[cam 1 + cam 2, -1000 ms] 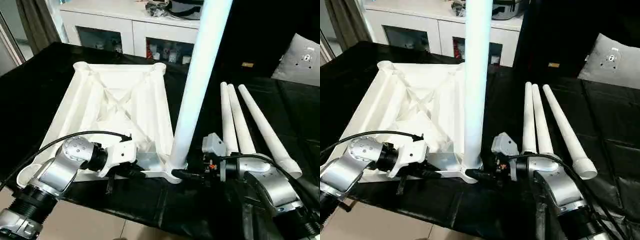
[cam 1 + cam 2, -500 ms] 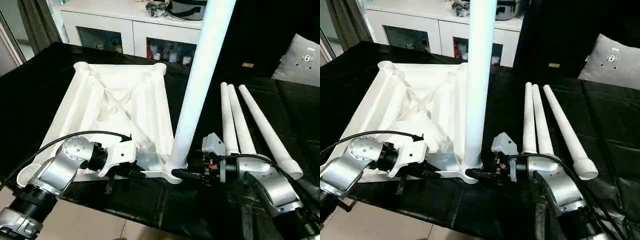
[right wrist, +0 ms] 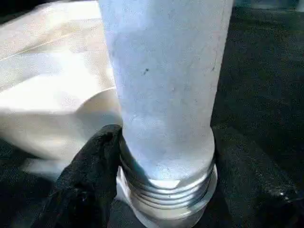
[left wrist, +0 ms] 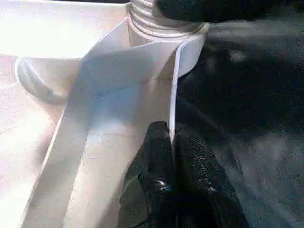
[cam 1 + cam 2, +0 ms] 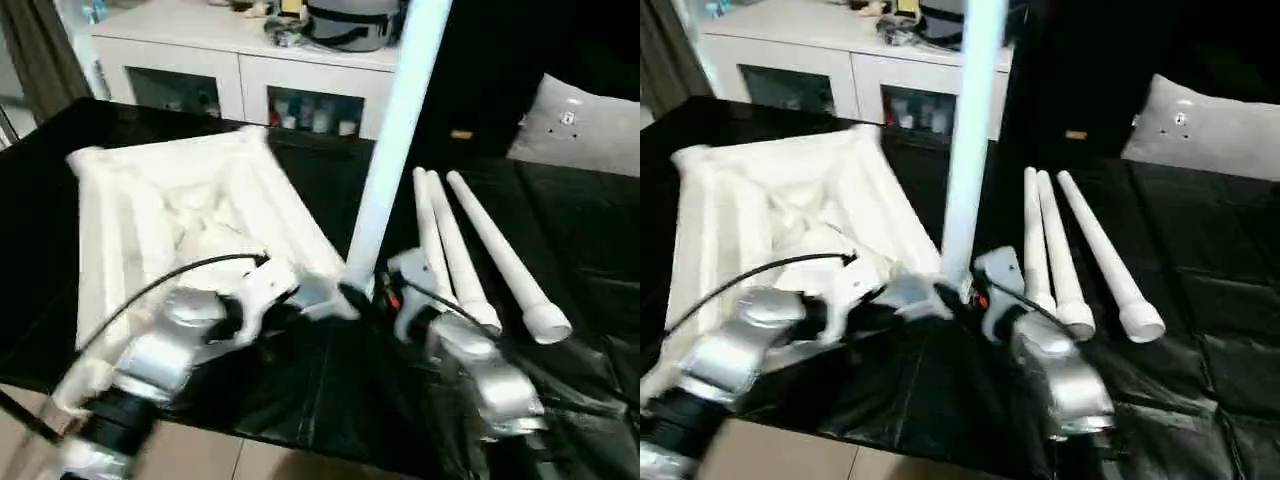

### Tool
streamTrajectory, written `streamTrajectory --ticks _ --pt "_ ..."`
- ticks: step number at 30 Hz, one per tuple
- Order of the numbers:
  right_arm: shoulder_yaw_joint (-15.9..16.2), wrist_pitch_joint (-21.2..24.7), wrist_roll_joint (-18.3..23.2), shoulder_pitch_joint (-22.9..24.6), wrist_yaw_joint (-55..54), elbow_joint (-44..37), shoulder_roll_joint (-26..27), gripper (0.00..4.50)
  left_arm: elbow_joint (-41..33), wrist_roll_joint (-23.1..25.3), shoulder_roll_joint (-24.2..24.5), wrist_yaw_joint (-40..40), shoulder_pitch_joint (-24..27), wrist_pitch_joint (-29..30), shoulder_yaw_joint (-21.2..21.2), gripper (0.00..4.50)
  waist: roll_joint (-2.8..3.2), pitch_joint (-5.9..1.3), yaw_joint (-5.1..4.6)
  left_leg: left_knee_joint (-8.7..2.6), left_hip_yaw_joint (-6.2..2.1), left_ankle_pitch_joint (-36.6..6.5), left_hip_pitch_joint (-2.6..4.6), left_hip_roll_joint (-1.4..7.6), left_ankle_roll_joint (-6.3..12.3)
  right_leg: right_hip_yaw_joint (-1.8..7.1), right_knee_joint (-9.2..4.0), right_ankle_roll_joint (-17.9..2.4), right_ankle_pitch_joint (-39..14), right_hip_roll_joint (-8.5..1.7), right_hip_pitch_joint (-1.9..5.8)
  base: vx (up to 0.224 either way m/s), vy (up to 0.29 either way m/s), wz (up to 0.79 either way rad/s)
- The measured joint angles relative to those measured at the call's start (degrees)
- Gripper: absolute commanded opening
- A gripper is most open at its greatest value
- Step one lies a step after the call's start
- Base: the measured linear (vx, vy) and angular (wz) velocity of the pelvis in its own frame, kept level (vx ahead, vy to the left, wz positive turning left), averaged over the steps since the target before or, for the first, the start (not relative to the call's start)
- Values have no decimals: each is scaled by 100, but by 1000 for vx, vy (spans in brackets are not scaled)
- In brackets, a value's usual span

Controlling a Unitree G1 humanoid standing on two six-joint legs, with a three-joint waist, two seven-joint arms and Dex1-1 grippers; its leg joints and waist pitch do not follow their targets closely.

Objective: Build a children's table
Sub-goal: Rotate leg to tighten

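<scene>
The white tabletop [image 5: 150, 210] lies upside down on the black cloth, ribs up. One white leg [image 5: 395, 130] stands upright in its near right corner socket [image 3: 166, 204], threads showing at the base. My right gripper [image 3: 164, 142] is shut on this leg just above the socket, one black finger [image 3: 95, 161] on each side. My left gripper [image 4: 172, 142] is shut on the tabletop's thin raised rim [image 4: 173, 95] a little way from that corner. Three loose legs [image 5: 460, 250] lie side by side to the right.
A white cabinet [image 5: 250, 70] with a dark pot [image 5: 345, 20] on top stands behind the table. A grey-white pillow-like bag [image 5: 580, 125] rests at the back right. The black cloth [image 5: 560, 230] ends at the front edge, with floor [image 5: 250, 460] below.
The head views have shifted and blurred. The tabletop's far end has swung left relative to the loose legs. My right gripper's jaws have narrowed on the upright leg. The left grip is unchanged.
</scene>
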Motion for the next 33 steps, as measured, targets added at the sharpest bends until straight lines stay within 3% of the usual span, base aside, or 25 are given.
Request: streamTrajectory --ticks 4,5,9,14,22,33 --pt "-11 -101 -186 -186 -418 207 148 266 -112 53 -272 429 -2 251 8 0 3 -1 14 -18 1 -10 -3 -4 10 4 0 -1 2 0 -2 0 0 0" --pt "-17 -158 -183 -185 -425 220 150 301 -129 52 -277 435 -3 251 8 0 3 -1 27 -30 1 -11 -3 -4 11 3 2 0 2 0 -6 0 0 0" --pt "-26 -281 -151 -185 -397 228 151 342 -185 31 -215 431 -3 218 -3 0 7 -3 43 -59 1 5 -21 -4 35 3 19 -15 3 3 -39 0 0 0" --pt "-13 -383 -81 -146 -19 227 88 384 -176 47 51 388 -42 76 -3 0 15 1 -6 -55 1 12 -66 1 29 2 23 -35 14 9 -86 0 0 0" --pt "300 -495 252 13 1455 -185 -850 447 59 -17 756 -341 -59 -735 -37 0 23 9 52 -45 0 10 -93 3 32 0 18 -34 16 9 -96 0 0 0" --pt "549 -134 701 -96 3569 -484 -2180 447 227 -263 1691 -1947 -45 -1852 -335 0 15 11 256 -25 0 7 -94 4 38 -2 23 -35 16 6 -92 0 0 0"
